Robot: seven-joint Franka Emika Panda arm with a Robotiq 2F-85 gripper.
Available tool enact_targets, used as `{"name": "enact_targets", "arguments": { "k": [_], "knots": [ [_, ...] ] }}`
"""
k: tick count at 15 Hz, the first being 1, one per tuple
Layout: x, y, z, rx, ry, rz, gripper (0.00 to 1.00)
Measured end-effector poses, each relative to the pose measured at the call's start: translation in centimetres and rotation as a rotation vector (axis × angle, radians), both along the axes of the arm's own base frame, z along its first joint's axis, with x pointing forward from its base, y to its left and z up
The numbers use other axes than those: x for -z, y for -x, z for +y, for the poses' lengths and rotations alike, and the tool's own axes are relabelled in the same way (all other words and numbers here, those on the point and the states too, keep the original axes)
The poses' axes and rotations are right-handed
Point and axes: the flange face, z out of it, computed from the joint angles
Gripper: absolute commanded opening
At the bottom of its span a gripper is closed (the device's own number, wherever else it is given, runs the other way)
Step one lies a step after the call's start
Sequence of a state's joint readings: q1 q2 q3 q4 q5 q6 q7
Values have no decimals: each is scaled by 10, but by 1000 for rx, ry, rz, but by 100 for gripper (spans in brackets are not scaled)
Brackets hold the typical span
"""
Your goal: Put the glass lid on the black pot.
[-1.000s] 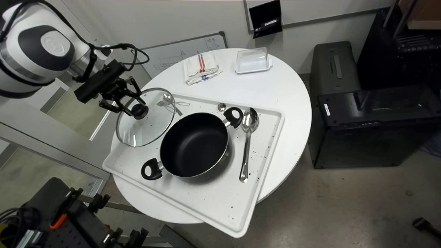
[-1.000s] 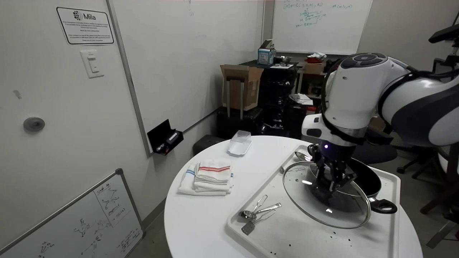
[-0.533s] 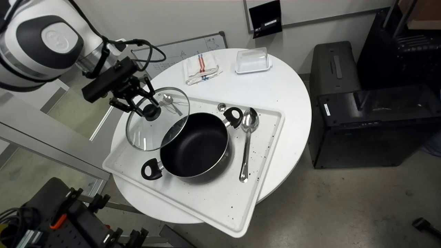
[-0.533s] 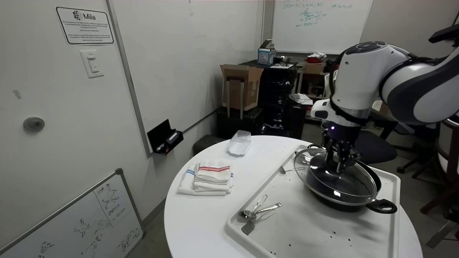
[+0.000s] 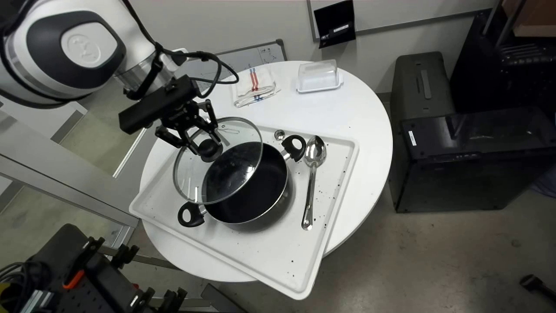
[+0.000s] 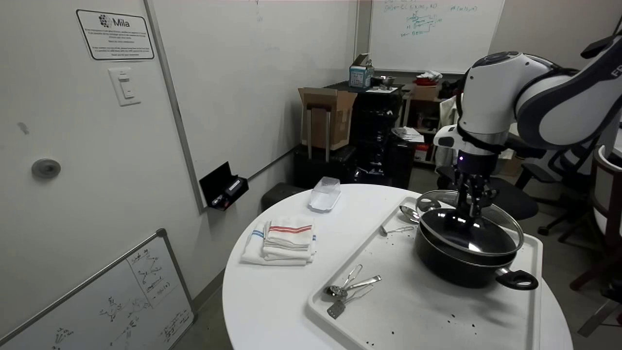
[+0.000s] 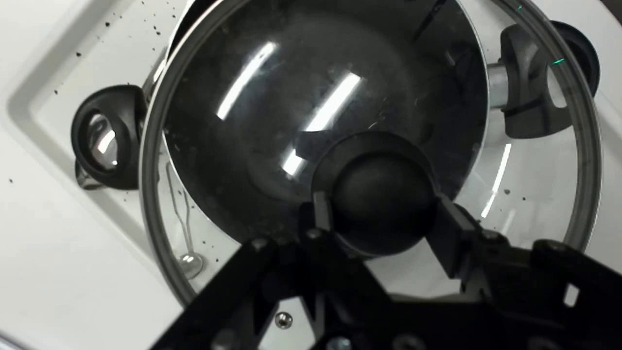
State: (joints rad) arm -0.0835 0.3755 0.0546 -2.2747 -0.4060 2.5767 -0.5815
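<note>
The glass lid has a metal rim and a black centre knob. My gripper is shut on this knob, with a finger on each side of it in the wrist view. The lid is held roughly level above the black pot and covers part of its opening. In an exterior view the lid sits over the pot, its near edge slightly past the rim. In the wrist view the lid is off-centre, with the pot's dark interior seen through it. The lid does not touch the rim yet.
The pot stands on a white tray on a round white table. A large silver spoon lies beside the pot. Small utensils lie in the tray. Folded towels and a clear-covered dish stand on the table.
My gripper has carried the lid across and over the pot, and the arm has moved with it. The lid now overlaps much more of the opening. The pot and other items have not moved.
</note>
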Motion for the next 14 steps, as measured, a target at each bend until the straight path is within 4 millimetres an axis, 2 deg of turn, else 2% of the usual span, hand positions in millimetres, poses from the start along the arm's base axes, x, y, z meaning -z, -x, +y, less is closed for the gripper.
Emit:
{"name": "enact_targets", "arguments": {
  "k": [6,14],
  "knots": [
    [3,-1,-37,66,18,5,25],
    [28,-1,-44,90,15,33,25]
  ]
}}
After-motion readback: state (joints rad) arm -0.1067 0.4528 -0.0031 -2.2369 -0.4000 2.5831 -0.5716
